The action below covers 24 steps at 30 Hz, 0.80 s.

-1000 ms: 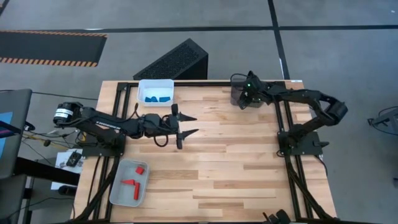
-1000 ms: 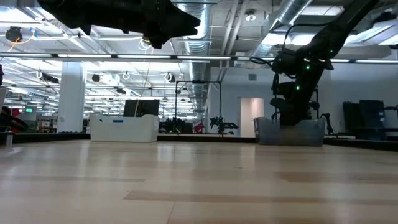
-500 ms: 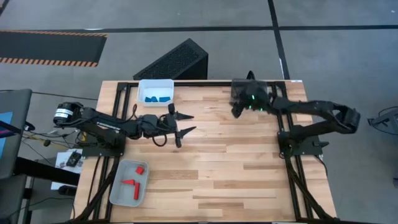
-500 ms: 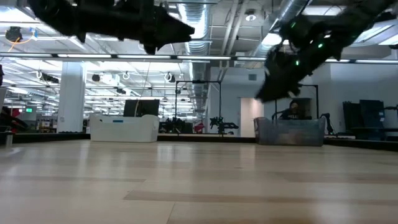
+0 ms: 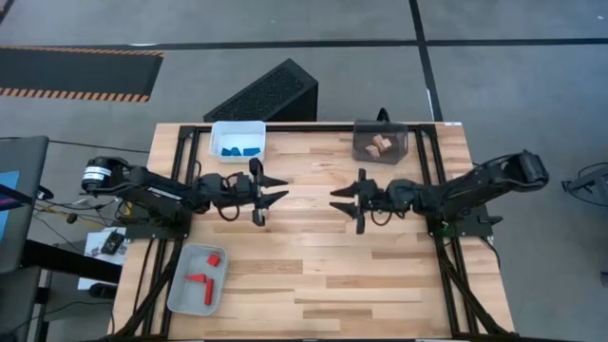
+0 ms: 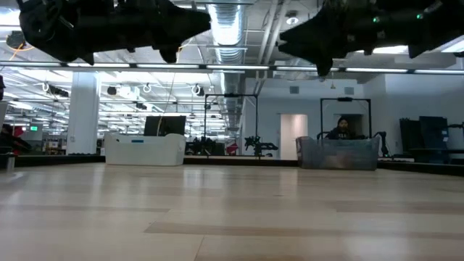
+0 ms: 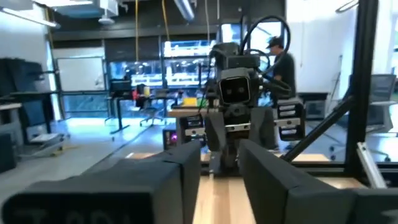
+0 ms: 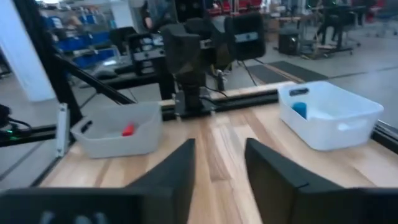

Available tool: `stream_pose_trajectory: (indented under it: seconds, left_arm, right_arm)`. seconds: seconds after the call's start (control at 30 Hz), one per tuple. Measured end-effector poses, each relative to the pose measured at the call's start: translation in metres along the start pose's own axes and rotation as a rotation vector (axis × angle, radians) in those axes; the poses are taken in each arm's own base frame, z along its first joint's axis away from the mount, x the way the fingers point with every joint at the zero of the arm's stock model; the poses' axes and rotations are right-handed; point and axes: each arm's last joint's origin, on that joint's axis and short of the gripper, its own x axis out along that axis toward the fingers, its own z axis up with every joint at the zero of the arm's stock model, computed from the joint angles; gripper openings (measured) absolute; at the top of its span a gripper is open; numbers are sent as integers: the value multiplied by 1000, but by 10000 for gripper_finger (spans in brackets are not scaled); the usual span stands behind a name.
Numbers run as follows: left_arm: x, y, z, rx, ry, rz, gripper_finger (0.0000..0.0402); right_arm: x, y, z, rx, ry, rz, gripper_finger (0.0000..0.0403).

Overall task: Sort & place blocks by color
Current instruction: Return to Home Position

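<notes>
Swung back from the dark bin (image 5: 358, 142), the right gripper (image 5: 335, 199) now hangs over the middle of the surface (image 5: 332, 275), fingers open and empty, facing the left gripper (image 5: 282, 188), also open. Wood blocks (image 5: 381, 144) lie in the dark bin, blue blocks (image 5: 237, 150) in the white bin (image 5: 237, 127), and red blocks (image 5: 203, 277) in the grey bin (image 5: 184, 296).

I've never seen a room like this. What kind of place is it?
Probably a robotics lab or workshop: bare ceiling pipes, concrete floor, and a left arm and right arm on a wooden table.
</notes>
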Motion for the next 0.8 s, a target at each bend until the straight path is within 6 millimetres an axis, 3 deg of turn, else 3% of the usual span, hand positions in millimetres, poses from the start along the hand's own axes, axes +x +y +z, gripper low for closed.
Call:
stream_pose_trajectory:
  seconds: [0.13,0.27,0.47,0.67,0.8]
  left_arm:
    - [-8,-2,12,-1,-70,-30,64]
    - [-33,1,24,28,-106,-26,26]
    - [-79,7,22,83,-138,56,4]
    - [-101,13,4,93,-99,69,7]
    - [-107,13,3,61,-111,28,7]
  right_arm:
    - [-10,8,12,-51,-31,36,90]
    - [-38,10,32,-115,-29,61,17]
    - [-80,10,50,-111,-63,107,16]
    - [-95,8,25,-142,-57,143,10]
    - [-102,8,13,-152,-93,175,9]
